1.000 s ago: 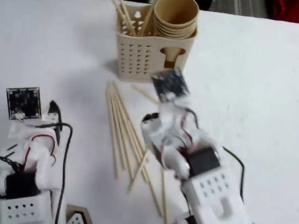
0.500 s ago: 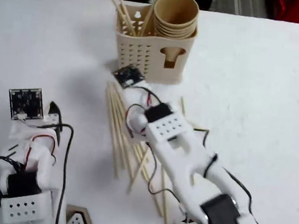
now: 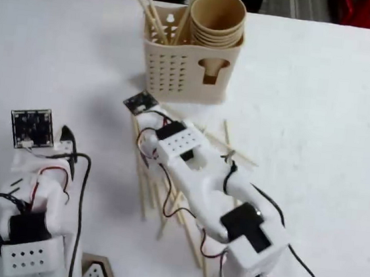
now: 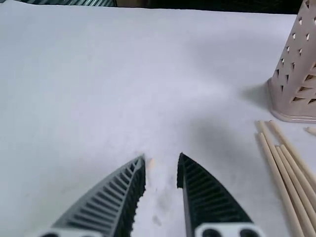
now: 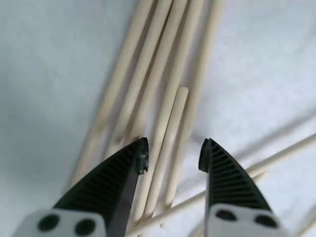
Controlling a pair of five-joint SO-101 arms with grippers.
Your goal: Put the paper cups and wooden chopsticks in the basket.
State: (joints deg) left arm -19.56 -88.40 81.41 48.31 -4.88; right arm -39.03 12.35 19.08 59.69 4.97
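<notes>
A: Where are the wooden chopsticks (image 5: 163, 98) seen next to the right jaws?

B: They are seen right under them, flat on the desk (image 3: 322, 93). The right jaws are opened about halfway and nothing is held. One chopstick end is lined up with the gap between the two tips. Whether the tips are touching the sticks cannot be told.

A: And the left jaws?

B: Only a thin gap is left between them, and nothing is held there. Bare desk is seen under them. The loose chopsticks (image 4: 286, 168) and the basket (image 4: 296, 74) are seen off to one side, well apart from the tips.

A: How is the right arm (image 3: 200, 180) placed?

B: It is stretched out from the near edge of the desk, over the pile of chopsticks (image 3: 145, 167). Its wrist is bent down, close to the front of the basket (image 3: 179, 72).

A: And the left arm (image 3: 37, 189)?

B: It is folded back near the near edge, away from the pile.

A: What is kept in the basket?

B: Two parts can be seen in it. A stack of paper cups (image 3: 217, 19) is stood in the part on the right arm's side. A few chopsticks (image 3: 155, 16) are stood up, tilted, in the part with the small holes.

A: Where are the other sticks laid?

B: Most are laid in a bunch in front of the basket, and some are crossed under the arm. A few more (image 3: 236, 150) are laid on the other side of the arm.
</notes>
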